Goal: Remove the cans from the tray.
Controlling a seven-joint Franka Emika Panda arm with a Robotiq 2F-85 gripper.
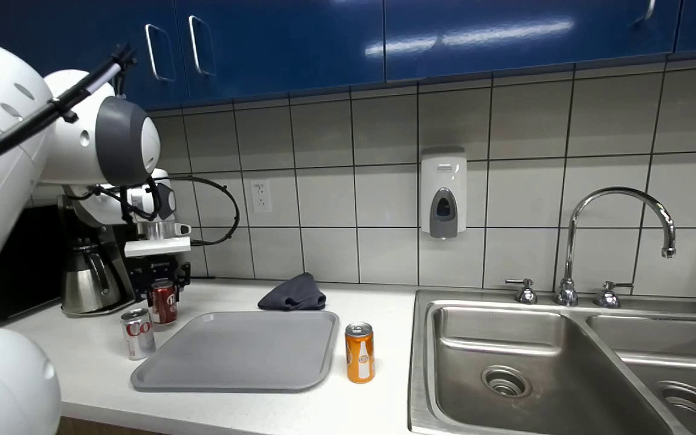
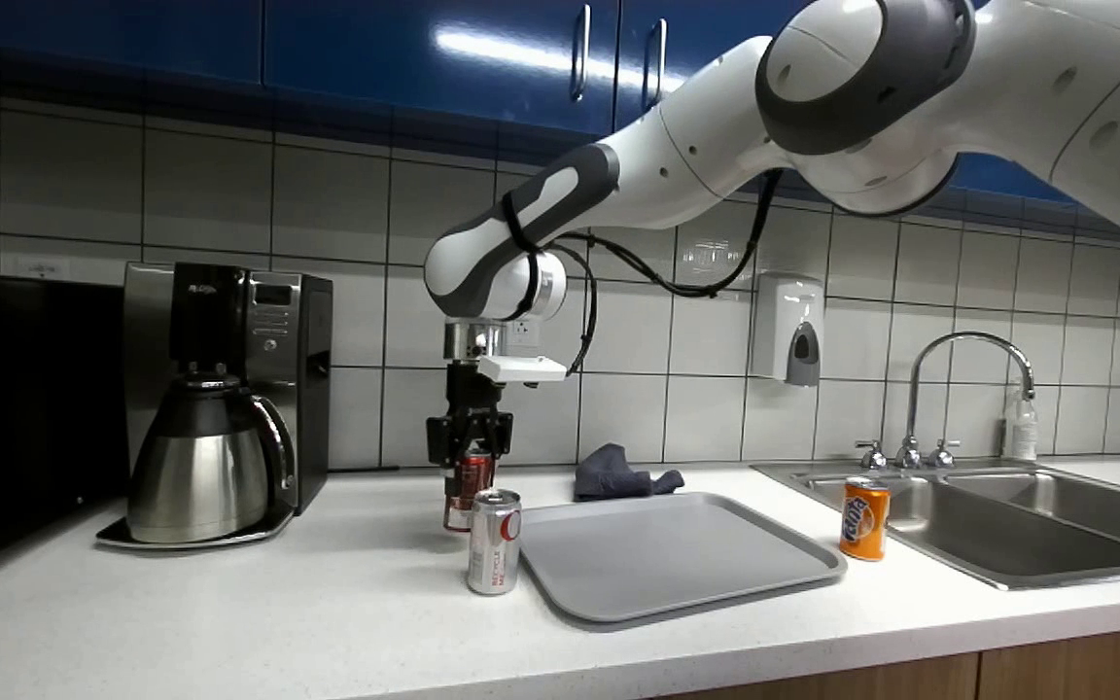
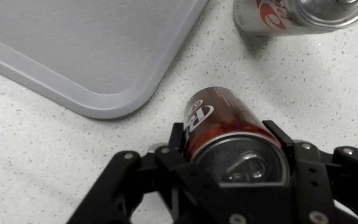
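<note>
Pincer (image 3: pixel 227 135): clamped on the red-brown can (image 3: pixel 222 115), touching it on two opposite sides. The can lies directly between the jaws, its long axis upright, in line with the pincer's downward reach. Judgement: any letting-go should be followed by a straight upward withdrawal. Contact between its base and the tabletop (image 2: pixel 229 632) can be seen. Just beside it is the rear corner of the tray (image 1: pixel 251 350), on the side away from the sink (image 1: pixel 422 362). The silvery grey can (image 2: pixel 495 544) stands near, upright, closer to the tabletop's front edge. The orange can (image 1: pixel 360 353) stands well apart, upright, between tray and sink. Count: cans, three, all off the tray; trays, one; pincers, one.
</note>
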